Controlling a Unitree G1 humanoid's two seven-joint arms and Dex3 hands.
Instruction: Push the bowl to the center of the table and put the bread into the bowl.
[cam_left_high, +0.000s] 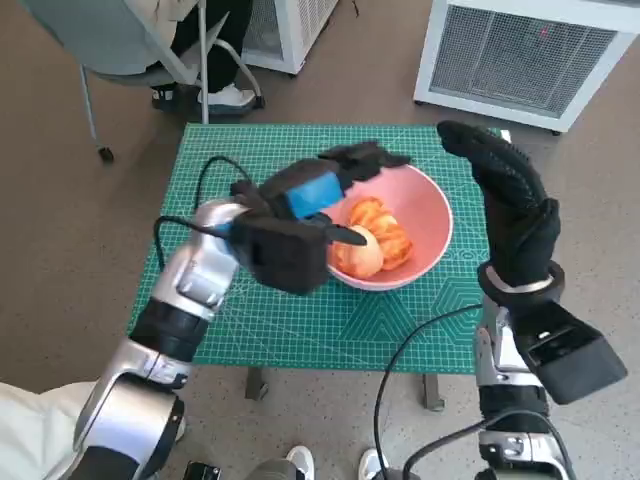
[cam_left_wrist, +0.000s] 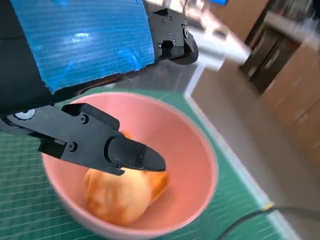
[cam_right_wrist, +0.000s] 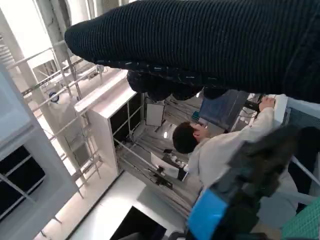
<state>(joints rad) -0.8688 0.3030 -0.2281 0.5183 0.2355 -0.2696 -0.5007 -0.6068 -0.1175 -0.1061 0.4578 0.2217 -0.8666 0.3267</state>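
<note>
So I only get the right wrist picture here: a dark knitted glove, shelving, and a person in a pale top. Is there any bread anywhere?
Observer: Yes. The golden-orange bread lies inside the pink round bowl on the green cutting mat.
Operator: Is the blue-taped hand holding it?
Observer: No. The left hand hangs over the bowl, and in its wrist view one black finger points across above the bread with nothing gripped.
Operator: And the gloved one?
Observer: The right hand is raised beside the bowl's right side, fingers straight, holding nothing.
</note>
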